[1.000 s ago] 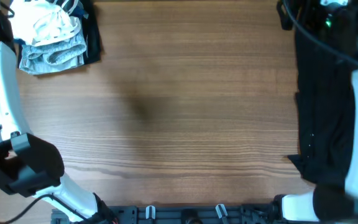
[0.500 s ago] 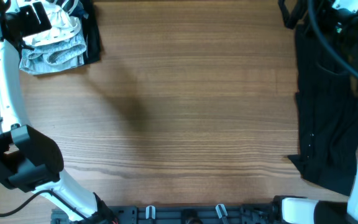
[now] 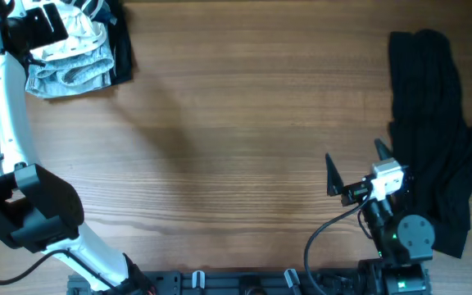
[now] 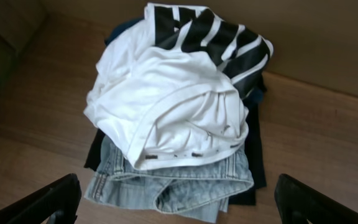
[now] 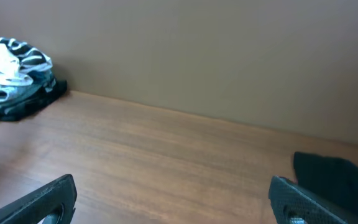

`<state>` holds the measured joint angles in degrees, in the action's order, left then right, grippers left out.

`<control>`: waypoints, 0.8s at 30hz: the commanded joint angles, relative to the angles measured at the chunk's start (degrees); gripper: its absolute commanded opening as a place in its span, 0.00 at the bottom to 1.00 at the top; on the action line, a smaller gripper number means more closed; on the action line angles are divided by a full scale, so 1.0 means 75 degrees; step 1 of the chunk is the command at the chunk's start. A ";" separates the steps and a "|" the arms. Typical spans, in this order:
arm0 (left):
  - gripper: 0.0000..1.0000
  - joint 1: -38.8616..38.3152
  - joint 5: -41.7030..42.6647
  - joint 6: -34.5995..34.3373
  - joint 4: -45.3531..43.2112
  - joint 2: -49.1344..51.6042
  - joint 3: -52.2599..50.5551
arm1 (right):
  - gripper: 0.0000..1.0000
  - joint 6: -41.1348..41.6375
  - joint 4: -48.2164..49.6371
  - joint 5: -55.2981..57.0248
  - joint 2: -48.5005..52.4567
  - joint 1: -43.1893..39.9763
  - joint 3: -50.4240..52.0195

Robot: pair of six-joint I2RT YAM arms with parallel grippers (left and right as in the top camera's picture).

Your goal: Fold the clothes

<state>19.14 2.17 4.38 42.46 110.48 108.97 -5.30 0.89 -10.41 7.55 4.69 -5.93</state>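
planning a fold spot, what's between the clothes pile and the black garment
Nothing but bare wooden table lies between the clothes pile and the black garment; the overhead view shows it.

I can read no text, label, brand or number in any of my three views. The nearest thing is a row of small dark marks along the hem of the white shirt [image 4: 173, 106], lower middle of the left wrist view. They are too small for me to tell whether they are letters.
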 commanded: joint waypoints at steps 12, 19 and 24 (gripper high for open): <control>1.00 0.0029 -0.0017 -0.0050 -0.0020 -0.0015 -0.0020 | 1.00 -0.0093 -0.0003 0.0000 -0.0970 -0.0006 0.0752; 1.00 0.0029 -0.0017 -0.0047 -0.0020 -0.0015 -0.0020 | 1.00 -0.0093 -0.0003 -0.0003 -0.0970 -0.0006 0.0752; 1.00 0.0044 -0.0020 -0.0050 -0.0020 -0.0015 -0.0020 | 1.00 -0.0093 -0.0003 -0.0003 -0.0970 -0.0006 0.0752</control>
<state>19.14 2.17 4.38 42.46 110.48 108.97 -5.32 0.86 -10.41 1.10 4.69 -0.71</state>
